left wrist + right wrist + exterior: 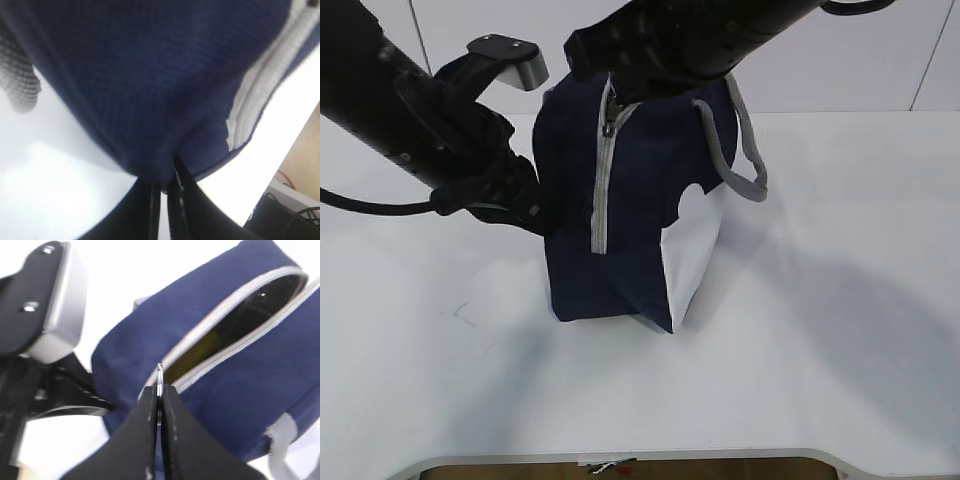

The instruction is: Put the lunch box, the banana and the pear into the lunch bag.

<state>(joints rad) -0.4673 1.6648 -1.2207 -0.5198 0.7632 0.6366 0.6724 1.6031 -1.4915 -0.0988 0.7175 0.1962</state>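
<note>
The navy lunch bag (630, 230) stands upright on the white table, with its grey zipper (600, 190) facing me and its white side panel (692, 250) to the right. My left gripper (534, 205) is shut on a fold of the bag's left side fabric (150, 75); its fingertips (152, 192) pinch the cloth. My right gripper (612, 98) is at the bag's top, shut on the ring zipper pull (159, 376). The zipper is partly open behind the pull. A dull yellow shape (200, 351) shows inside; I cannot tell what it is. The lunch box, banana and pear are otherwise hidden.
A grey webbing handle (748, 160) hangs off the bag's right side. The left arm's wrist block (50, 305) sits close beside the bag's top. The table's front edge (620, 458) runs along the bottom, and a white wall stands behind.
</note>
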